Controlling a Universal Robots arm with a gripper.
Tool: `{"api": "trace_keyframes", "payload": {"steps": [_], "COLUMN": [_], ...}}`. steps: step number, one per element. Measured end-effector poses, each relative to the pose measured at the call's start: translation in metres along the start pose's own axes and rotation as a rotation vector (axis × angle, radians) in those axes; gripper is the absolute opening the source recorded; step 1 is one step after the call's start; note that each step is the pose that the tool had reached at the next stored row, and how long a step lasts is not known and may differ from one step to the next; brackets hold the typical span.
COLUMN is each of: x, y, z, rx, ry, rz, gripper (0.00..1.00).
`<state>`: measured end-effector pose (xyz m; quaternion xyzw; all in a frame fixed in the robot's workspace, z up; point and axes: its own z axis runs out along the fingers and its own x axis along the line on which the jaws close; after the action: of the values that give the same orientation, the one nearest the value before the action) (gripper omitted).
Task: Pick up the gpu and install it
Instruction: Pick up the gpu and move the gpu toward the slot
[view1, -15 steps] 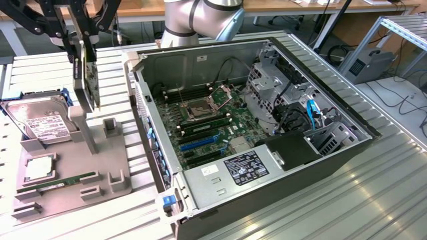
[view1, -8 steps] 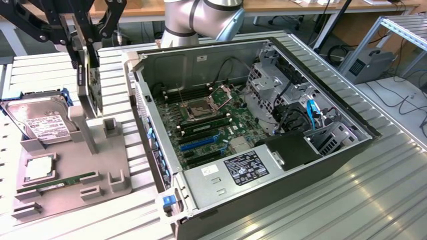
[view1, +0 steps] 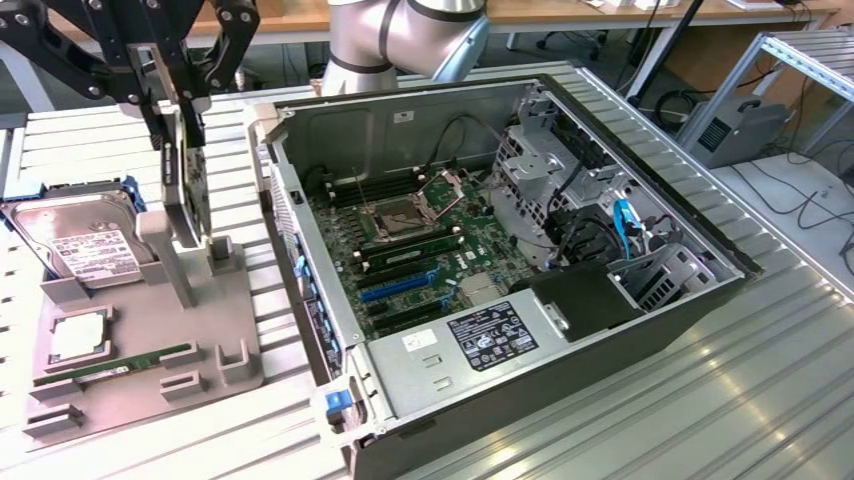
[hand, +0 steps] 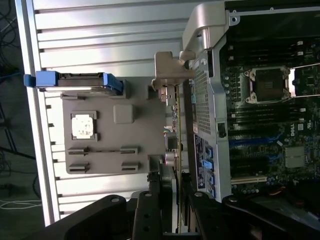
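- On the ribbed metal tabletop (view1: 747, 400), an open computer case (view1: 400, 130) lies on its side with its motherboard (view1: 414, 250) facing up.
- At nine o'clock from the case, in the exterior view, sits a grey tray (view1: 147, 320), just beside the case wall.
- The graphics card (view1: 178, 195) hangs upright from the gripper, above the tray's one o'clock corner, the part nearest the case.
- The gripper (view1: 180, 120) hangs straight over the card. Its fingers (hand: 161, 205) reach down one on each side of the card's top edge. They pinch it.
- At the tray's ten o'clock a hard drive (view1: 83, 250) in a blue frame leans up.
- A square processor chip (view1: 78, 335) lies at eight o'clock, and a green memory stick (view1: 114, 365) at seven.
- The robot arm (view1: 400, 35) rises at twelve o'clock, behind the case.
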<state>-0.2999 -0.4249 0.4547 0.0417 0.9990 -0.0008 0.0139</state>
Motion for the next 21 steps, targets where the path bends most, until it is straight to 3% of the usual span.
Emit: {"api": "trace_keyframes", "payload": {"steps": [21], "x": [-0.014], "y": [-0.0050], "z": [0.0127], "rx": [0.0007], "ry": [0.0000], "rz": [0.000], "gripper": [0.27]}}
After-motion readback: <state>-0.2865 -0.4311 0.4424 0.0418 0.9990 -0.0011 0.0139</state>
